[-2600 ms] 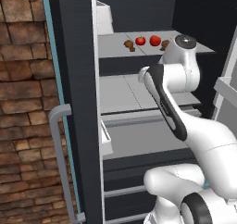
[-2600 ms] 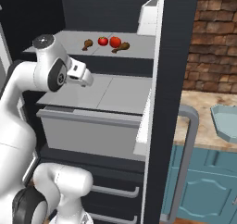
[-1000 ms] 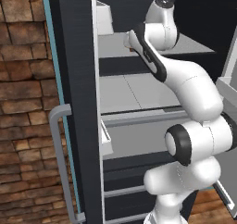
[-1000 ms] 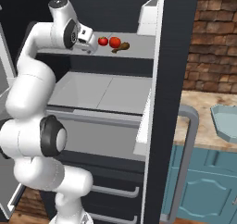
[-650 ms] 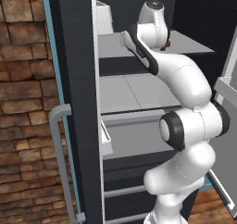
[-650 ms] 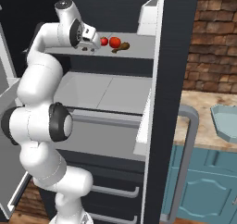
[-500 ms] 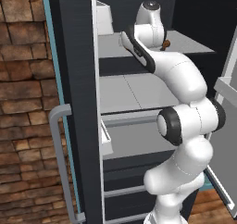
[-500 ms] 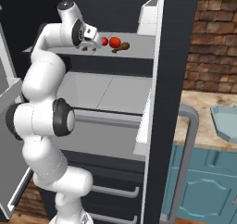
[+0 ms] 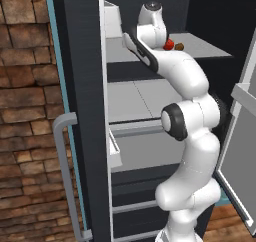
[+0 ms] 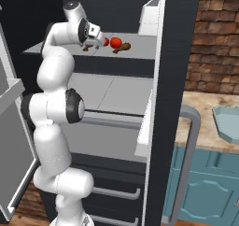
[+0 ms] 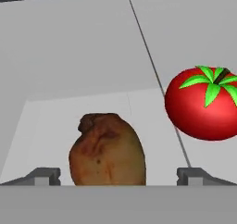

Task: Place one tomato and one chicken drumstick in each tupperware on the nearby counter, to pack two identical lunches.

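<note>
Arm: the white Franka arm is reaching up and into the open black fridge [image 10: 158, 103], its hand sitting level with the upper grey shelf [image 10: 140, 47].
Claw: the gripper [image 11: 118, 174] is standing released, its 2 dark finger tips [image 11: 44, 174] spread wide apart and gripping nothing; in the right base view the gripper [image 10: 96, 39] is hovering just over the shelf's left part.
Drumstick at the claw: a brown chicken drumstick [image 11: 107, 150] is lying on the shelf between the 2 spread tips in the hand view; whether a tip is touching it cannot be told. In the right base view it [image 10: 87, 46] is showing just under the hand.
Tomato beside it: a red tomato [image 11: 204, 105] with a green stem is resting on the shelf just beside that drumstick, outside the spread tips.
Other food on the shelf: in the right base view 1 tomato [image 10: 106, 41] is peeking out next to the hand, a second tomato [image 10: 115, 43] is sitting near it, and a second drumstick [image 10: 123, 47] is lying against that tomato's right side. In the left base view a tomato [image 9: 169, 45] and a brown drumstick [image 9: 179, 47] are showing past the arm's upper link.
Tupperware: 1 pale blue-grey tupperware tray [image 10: 228, 122] is sitting on the beige counter [image 10: 205, 117] to the right of the fridge, cut off by the picture's edge, well apart from the food.
Counter front: teal-blue cabinets [image 10: 205, 192] are running under the worktop.
Fridge surroundings: a brick wall [image 9: 25, 111] is standing to the left of the fridge in the left base view.
</note>
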Motion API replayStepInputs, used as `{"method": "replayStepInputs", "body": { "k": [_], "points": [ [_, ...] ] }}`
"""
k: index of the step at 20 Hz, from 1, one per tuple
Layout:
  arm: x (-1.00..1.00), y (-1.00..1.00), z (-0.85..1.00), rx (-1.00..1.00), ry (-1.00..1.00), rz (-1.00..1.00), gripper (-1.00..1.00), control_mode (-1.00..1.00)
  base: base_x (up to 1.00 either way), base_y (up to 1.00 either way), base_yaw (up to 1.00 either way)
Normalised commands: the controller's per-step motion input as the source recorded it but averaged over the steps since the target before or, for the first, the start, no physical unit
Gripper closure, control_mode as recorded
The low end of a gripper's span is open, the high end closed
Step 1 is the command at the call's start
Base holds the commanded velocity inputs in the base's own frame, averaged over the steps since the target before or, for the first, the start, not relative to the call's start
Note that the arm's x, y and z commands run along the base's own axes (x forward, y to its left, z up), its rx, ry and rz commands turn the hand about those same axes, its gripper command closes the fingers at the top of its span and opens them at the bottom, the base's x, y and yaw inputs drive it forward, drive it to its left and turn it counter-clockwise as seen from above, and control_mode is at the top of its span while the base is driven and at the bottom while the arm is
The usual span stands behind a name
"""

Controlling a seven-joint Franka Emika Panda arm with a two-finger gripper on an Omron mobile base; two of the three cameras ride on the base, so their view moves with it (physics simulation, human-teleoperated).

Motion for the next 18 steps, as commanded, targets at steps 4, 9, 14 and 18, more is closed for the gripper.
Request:
{"method": "replayStepInputs", "body": {
  "k": [4,9,14,18],
  "points": [
    [0.39,0.08,-0.16,-0.02,0.00,-0.02,-1.00,-1.00,0.00,0.00,0.00],
    [0.00,0.03,-0.42,-0.04,0.00,-0.08,1.00,-1.00,0.00,0.00,0.00],
    [0.03,0.00,-0.32,-0.01,0.00,-0.05,1.00,-1.00,0.00,0.00,0.00],
    [-0.21,0.00,-0.16,0.00,-0.08,-0.02,1.00,-1.00,0.00,0.00,0.00]
  ]
}}
